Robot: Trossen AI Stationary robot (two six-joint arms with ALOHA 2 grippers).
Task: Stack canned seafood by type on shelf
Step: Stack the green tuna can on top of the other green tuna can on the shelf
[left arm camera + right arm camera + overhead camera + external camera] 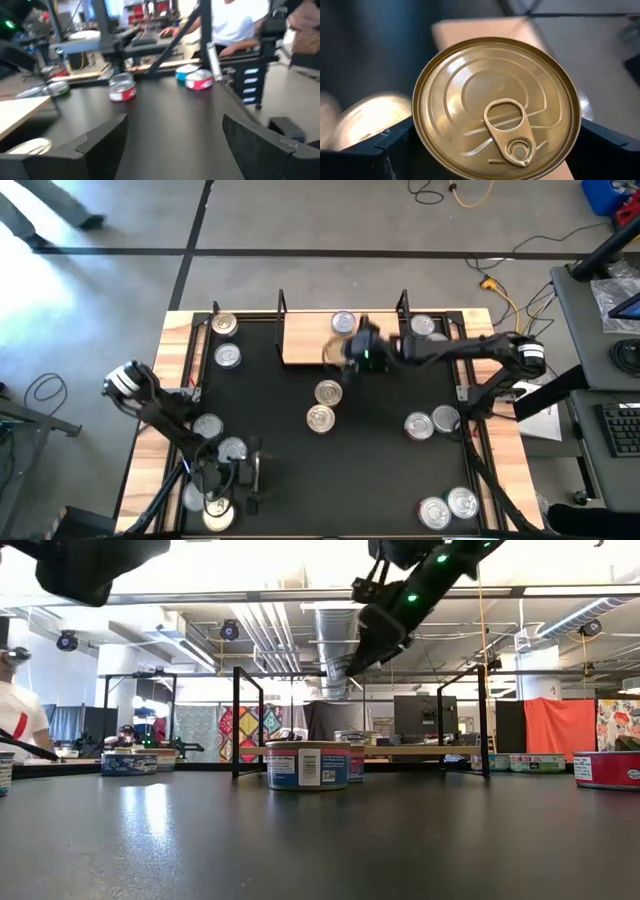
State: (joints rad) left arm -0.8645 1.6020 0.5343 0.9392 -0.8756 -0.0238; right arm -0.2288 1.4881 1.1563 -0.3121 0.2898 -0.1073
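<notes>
Right gripper [345,352] hangs over the front edge of the shelf [305,340], a light wooden board at the far side of the table [380,460]. Its fingers [380,155] are clamped on either side of a gold-lidded tin [497,107], seen lid-up with a ring pull. The low view shows the gripper carried well above the shelf, so the tin is in the air, not set down.

One silver-lidded tin [343,323] sits on the shelf already, just beyond the gripper. Two more gold tins [325,405] stand in front of the shelf toward the table's middle. Other tins are scattered: a pair left of the shelf [227,340], several near the right edge, more at the near left.

Left gripper [235,480] waits at the near left corner, well apart from the shelf, fingers [100,140] spread with nothing between them.

Handling: the tin looks rigid, dense for its size, not fragile. The metal wall is smooth and likely slippery, so a firm squeeze across the round side, below the lid rim, seems the safest hold. The flat lid should stack steadily if centred.
</notes>
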